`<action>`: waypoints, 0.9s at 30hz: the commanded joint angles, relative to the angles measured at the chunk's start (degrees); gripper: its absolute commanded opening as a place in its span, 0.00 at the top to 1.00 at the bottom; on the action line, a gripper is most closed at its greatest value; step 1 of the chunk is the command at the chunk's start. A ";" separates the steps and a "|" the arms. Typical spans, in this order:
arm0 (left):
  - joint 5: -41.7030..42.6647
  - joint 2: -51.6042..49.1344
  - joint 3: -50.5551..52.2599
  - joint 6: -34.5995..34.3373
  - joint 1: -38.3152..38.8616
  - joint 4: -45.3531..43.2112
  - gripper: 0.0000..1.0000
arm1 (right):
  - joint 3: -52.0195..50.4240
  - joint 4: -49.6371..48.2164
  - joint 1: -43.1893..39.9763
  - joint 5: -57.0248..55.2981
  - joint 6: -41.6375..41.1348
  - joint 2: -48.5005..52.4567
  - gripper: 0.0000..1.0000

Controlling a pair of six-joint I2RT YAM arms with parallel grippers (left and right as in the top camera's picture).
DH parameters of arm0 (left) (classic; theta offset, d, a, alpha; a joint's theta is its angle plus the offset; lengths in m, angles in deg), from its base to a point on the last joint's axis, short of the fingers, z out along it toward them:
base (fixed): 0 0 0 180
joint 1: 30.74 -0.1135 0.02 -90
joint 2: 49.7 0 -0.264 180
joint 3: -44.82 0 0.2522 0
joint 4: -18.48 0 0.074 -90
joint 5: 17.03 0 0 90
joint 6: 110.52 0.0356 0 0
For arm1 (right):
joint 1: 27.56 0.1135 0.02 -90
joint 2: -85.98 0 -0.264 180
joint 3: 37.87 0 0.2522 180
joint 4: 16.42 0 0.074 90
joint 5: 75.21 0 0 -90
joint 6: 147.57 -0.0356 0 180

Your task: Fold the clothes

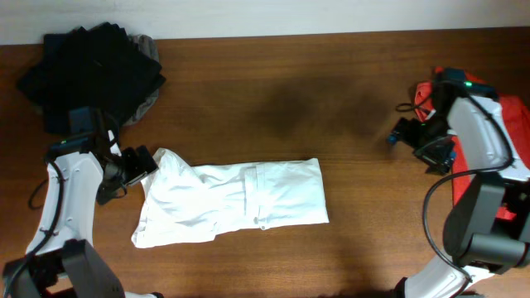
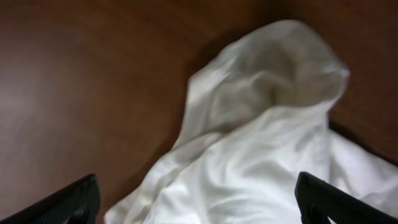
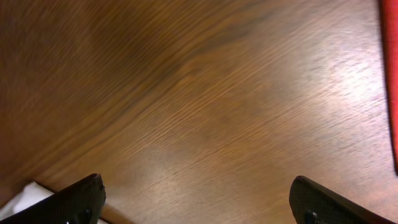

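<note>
The white T-shirt (image 1: 236, 203) lies partly folded into a long strip on the wooden table, its left end bunched up. No badge or lettering shows. My left gripper (image 1: 142, 165) is open at that bunched left end; in the left wrist view its fingers (image 2: 199, 199) stand wide apart over the white cloth (image 2: 261, 143), holding nothing. My right gripper (image 1: 407, 132) is open and empty at the far right, well away from the shirt; in the right wrist view its fingers (image 3: 199, 199) hover over bare wood, with a white corner of the shirt (image 3: 25, 196) at the lower left.
A pile of black and dark garments (image 1: 91, 70) sits at the back left corner. A red T-shirt (image 1: 497, 165) lies at the right edge under the right arm; its edge shows in the right wrist view (image 3: 390, 74).
</note>
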 commanded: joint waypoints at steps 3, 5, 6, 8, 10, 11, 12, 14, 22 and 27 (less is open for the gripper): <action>14.86 -8.17 0.48 13.18 -2.49 -2.08 0.01 | 0.76 -0.02 -4.87 2.38 -0.48 -1.18 0.02; 14.86 -10.88 0.48 14.97 -3.91 -2.25 0.01 | 0.76 -0.02 -5.68 2.36 -0.48 -1.18 0.02; 14.86 -12.00 0.48 15.72 -4.92 -2.23 0.01 | 0.76 -0.02 -5.90 2.38 -0.48 -1.18 0.01; 14.88 -12.83 0.48 16.35 -6.88 -2.23 0.01 | 0.76 -0.02 -5.95 2.38 -0.48 -1.18 0.02; 15.13 -12.83 0.48 17.53 -8.90 -2.19 0.01 | 0.76 0.00 -5.95 2.38 -0.48 -1.18 0.02; 15.76 -12.83 0.48 18.80 -9.75 -2.01 0.01 | 0.76 0.00 -5.95 2.38 -0.48 -1.18 0.02; 16.65 -12.94 0.48 20.15 -10.49 -1.77 0.01 | 0.76 -0.02 -5.92 2.38 -0.48 -1.18 0.02; 19.76 -13.33 0.50 22.10 -11.69 -1.07 0.01 | 0.76 0.00 -5.95 2.38 -0.48 -1.18 0.02; 24.92 -18.60 2.93 25.79 -11.61 -0.33 0.01 | 0.76 0.00 -5.88 2.38 -0.48 -1.18 0.02; 27.41 -22.56 5.79 28.50 -11.54 -2.03 0.01 | 0.76 0.00 -5.90 2.38 -0.46 -1.18 0.02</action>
